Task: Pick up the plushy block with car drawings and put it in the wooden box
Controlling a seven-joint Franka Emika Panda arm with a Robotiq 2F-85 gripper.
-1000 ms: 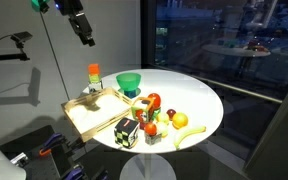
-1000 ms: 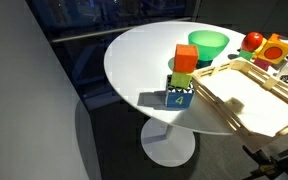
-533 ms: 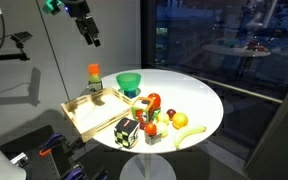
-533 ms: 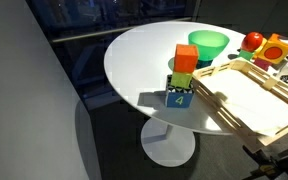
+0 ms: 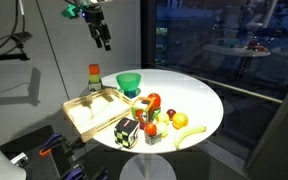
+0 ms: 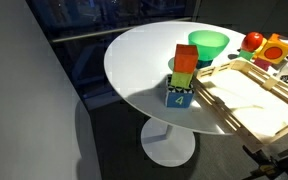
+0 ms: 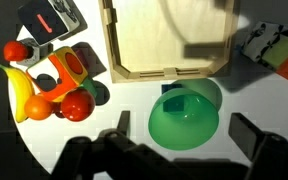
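Block (image 7: pixel 67 66) — soft cube, yellowish edges, red face.

On the round table (image 5: pixel 199 95), the wooden box (image 5: pixel 89 112) lies at the edge, with the stack of blocks (image 5: pixel 94 77) just behind it and the bowl (image 5: pixel 130 82) beside that stack. The plushy block (image 7: pixel 69 68), banana (image 7: pixel 22 92) and round fruits (image 7: pixel 76 104) cluster just beside the box, on the side away from the stack.

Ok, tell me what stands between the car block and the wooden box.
Nothing visible. The plushy block lies just beside the wooden box, with only its low wall to clear; the green bowl sits off that path.
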